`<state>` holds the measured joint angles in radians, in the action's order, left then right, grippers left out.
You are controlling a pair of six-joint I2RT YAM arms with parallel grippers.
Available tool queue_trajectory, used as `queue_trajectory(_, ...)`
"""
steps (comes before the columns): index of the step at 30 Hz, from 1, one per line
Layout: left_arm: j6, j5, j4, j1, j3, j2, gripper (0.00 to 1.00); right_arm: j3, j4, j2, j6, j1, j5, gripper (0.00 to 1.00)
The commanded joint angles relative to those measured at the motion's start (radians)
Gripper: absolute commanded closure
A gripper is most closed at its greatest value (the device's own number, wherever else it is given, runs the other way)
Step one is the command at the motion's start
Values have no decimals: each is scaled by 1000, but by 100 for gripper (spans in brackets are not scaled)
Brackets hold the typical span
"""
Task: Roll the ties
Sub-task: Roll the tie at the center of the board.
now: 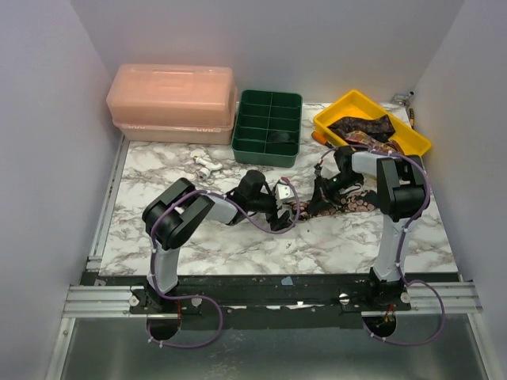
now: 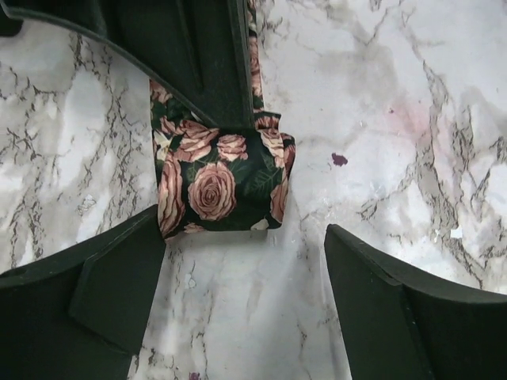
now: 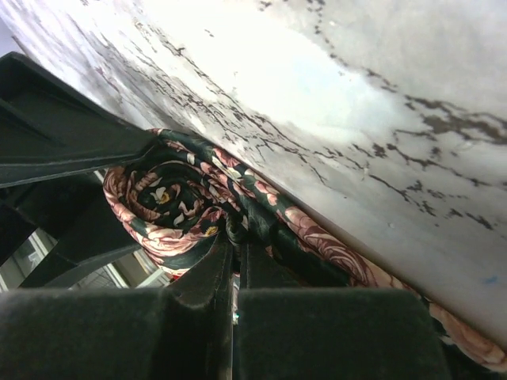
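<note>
A dark tie with pink roses (image 1: 348, 203) lies on the marble table, partly rolled; the roll shows in the left wrist view (image 2: 218, 186) and the right wrist view (image 3: 166, 210). My right gripper (image 3: 236, 265) is shut on the tie fabric right beside the roll, and it also shows in the top view (image 1: 321, 194). My left gripper (image 2: 245, 293) is open, its fingers (image 2: 95, 293) spread just short of the roll and holding nothing; in the top view (image 1: 283, 212) it sits left of the roll. More ties (image 1: 366, 128) lie in the yellow tray (image 1: 408, 141).
A green compartment tray (image 1: 268, 127) stands at the back centre, a pink lidded box (image 1: 174, 103) at the back left. Small white plastic pieces (image 1: 206, 165) lie in front of the box. Grey walls enclose the table on three sides.
</note>
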<state>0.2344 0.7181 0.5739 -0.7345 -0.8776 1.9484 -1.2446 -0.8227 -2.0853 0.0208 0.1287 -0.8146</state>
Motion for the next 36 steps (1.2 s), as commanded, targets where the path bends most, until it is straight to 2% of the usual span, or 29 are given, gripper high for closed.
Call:
queue_trajectory(1, -82, 39, 190, -5, 18, 10, 16, -18, 21, -103, -76, 9, 395, 99)
queue_trajectory(7, -115, 2, 284, -23, -23, 94, 15, -36, 14, -127, -110, 45, 372, 99)
queue_trajectory(11, -135, -5, 320, -39, -56, 157, 23, -23, 31, -120, -109, 64, 336, 100)
queue_trajectory(15, -139, -18, 317, -56, -61, 182, 37, -6, 48, -100, -107, 87, 284, 100)
queue_trajectory(19, -116, -86, 193, -60, -32, 132, 70, 43, 89, -42, -62, 107, 181, 99)
queue_trajectory(21, -90, -109, 75, -58, 0, 81, 81, 55, 96, -9, -42, 107, 143, 95)
queue_trajectory(23, -44, -118, -88, -56, 11, 34, 86, 56, 89, 33, -43, 102, 134, 87)
queue_trajectory(26, 3, -171, -284, -51, 4, -5, 89, 40, 58, 97, -70, 74, 112, 70)
queue_trajectory(28, -6, -226, -396, -51, -27, -10, 88, 29, 28, 128, -91, 51, 68, 55)
queue_trajectory(31, -32, -254, -514, -54, -75, -7, 88, 31, 27, 178, -86, 49, -22, 39)
queue_trajectory(33, -45, -272, -560, -62, -110, 0, 86, 45, 72, 193, -29, 54, -79, 34)
queue_trajectory(36, -63, -287, -630, -71, -165, 19, 84, 53, 129, 181, 54, 82, -124, 34)
